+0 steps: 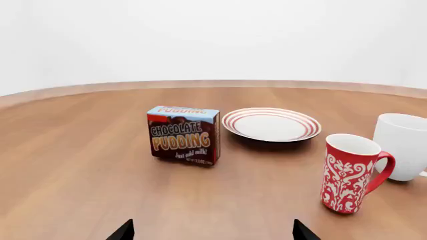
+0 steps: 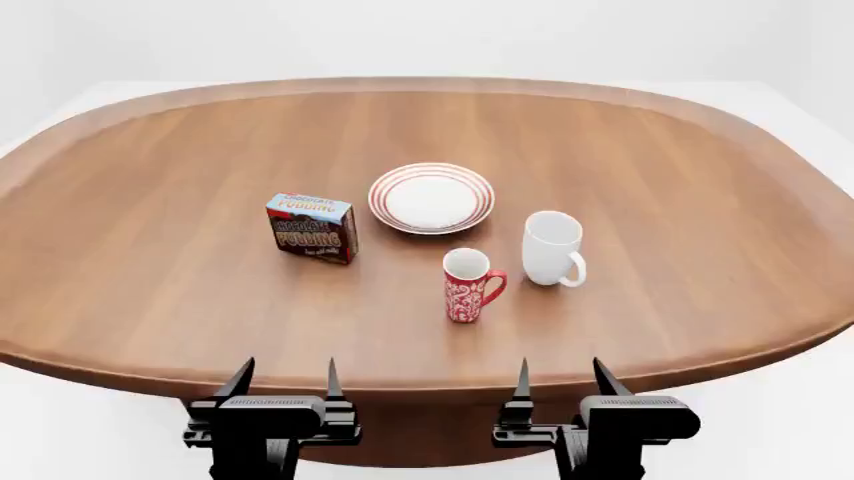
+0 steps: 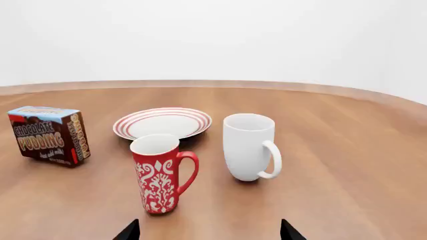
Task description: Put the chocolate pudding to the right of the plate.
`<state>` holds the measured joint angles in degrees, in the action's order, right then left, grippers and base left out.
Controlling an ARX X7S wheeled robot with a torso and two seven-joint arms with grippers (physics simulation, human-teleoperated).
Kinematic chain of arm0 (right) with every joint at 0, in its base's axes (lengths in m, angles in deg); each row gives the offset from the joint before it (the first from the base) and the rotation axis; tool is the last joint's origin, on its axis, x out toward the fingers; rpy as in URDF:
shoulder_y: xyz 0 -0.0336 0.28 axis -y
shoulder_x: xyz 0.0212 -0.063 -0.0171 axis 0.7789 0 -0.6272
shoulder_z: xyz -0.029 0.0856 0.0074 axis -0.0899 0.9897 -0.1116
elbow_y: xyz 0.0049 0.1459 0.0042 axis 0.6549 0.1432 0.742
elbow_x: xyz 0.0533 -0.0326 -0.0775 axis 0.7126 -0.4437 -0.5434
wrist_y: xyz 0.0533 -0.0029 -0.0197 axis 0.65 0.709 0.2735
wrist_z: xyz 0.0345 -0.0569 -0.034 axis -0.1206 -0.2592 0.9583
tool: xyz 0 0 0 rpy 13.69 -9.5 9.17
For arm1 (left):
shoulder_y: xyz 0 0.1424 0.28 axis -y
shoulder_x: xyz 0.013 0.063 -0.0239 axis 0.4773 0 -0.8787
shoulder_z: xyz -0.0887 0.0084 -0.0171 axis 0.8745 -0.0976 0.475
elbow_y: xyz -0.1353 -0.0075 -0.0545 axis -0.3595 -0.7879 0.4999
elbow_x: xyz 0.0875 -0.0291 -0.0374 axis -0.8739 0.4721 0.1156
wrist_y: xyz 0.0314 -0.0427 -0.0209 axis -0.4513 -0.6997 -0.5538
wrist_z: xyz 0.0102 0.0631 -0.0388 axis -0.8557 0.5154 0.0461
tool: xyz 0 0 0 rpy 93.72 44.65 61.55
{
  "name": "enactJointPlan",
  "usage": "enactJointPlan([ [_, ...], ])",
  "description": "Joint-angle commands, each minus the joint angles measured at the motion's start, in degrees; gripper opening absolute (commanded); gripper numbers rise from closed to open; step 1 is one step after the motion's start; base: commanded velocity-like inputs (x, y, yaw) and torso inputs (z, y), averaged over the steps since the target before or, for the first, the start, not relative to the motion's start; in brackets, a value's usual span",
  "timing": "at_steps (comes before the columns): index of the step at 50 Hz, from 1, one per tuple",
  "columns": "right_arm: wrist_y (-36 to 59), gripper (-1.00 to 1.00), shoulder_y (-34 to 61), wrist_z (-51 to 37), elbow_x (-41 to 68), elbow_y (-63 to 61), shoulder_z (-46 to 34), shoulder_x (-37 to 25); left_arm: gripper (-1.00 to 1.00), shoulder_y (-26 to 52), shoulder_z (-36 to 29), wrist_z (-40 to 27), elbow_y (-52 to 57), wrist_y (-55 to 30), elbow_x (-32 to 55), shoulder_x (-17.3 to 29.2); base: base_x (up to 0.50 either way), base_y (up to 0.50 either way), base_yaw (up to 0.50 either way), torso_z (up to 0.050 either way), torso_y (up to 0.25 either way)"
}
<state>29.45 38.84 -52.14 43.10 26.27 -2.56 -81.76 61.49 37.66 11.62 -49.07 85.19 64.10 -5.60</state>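
Observation:
The chocolate pudding (image 2: 311,228) is a dark brown carton with a light blue top, standing on the table left of the plate (image 2: 431,197), a round white plate with red rings. Both also show in the left wrist view, carton (image 1: 184,134) and plate (image 1: 271,124), and in the right wrist view, carton (image 3: 49,135) and plate (image 3: 162,122). My left gripper (image 2: 284,381) is open and empty at the table's near edge, well short of the carton. My right gripper (image 2: 561,378) is open and empty at the near edge too.
A red patterned mug (image 2: 467,285) stands in front of the plate, and a plain white mug (image 2: 551,248) stands to the plate's right front. The brown oval table (image 2: 694,200) stretches wide around them.

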Motion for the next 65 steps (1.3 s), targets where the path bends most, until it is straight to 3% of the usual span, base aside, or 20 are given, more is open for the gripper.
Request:
enactJointPlan([
  [1,0.8,1.0,-0.2,-1.0,1.4,-0.9,-0.9,-0.9,1.0,-0.3,-1.3,-1.4,-0.2,0.7,0.2,0.9,0.0,0.0,0.0,0.0,0.0],
  [9,0.0,1.0,-0.2,-3.0,2.0,-0.7,-3.1,-2.3,1.0,0.1,-3.3,-3.7,-1.3,1.4,0.3,2.4,0.0,0.0,0.0,0.0,0.0],
  [29,0.1,1.0,0.1,-4.3,4.7,-0.3,-5.3,-4.1,1.0,0.2,-5.5,-5.5,-1.1,1.1,2.7,4.1,0.0,0.5,0.0,0.0,0.0],
  [45,2.2,1.0,-0.2,-6.1,4.6,-2.4,-7.1,-5.3,1.0,0.3,-6.7,-6.8,-1.0,0.9,3.4,5.0,0.0,0.0,0.0,0.0,0.0],
  [48,11.7,1.0,-0.4,-7.5,7.1,-10.5,-5.9,-5.4,1.0,0.3,-5.8,-7.9,4.7,-6.8,5.1,5.1,0.0,0.0,0.0,0.0,0.0],
  [51,25.2,1.0,1.6,-8.6,8.8,-22.2,-6.0,-6.7,1.0,2.4,-6.1,-10.0,18.2,-24.3,4.7,6.6,0.0,0.0,0.0,0.0,0.0],
  [54,33.5,1.0,4.9,-8.7,9.6,-30.4,-6.5,-8.3,1.0,5.8,-6.0,-10.4,27.0,-35.5,5.6,7.4,0.0,0.0,0.0,0.0,0.0],
  [56,44.5,1.0,9.1,-9.6,12.3,-37.8,-4.9,-8.5,1.0,8.6,-6.2,-10.2,32.2,-41.6,6.3,8.0,0.0,0.0,0.0,0.0,0.0],
  [65,43.3,1.0,9.2,-9.0,14.1,-36.5,-3.7,-8.2,1.0,9.4,-7.6,-11.1,32.5,-40.6,5.4,8.5,0.21,0.0,0.0,0.0,0.0],
])
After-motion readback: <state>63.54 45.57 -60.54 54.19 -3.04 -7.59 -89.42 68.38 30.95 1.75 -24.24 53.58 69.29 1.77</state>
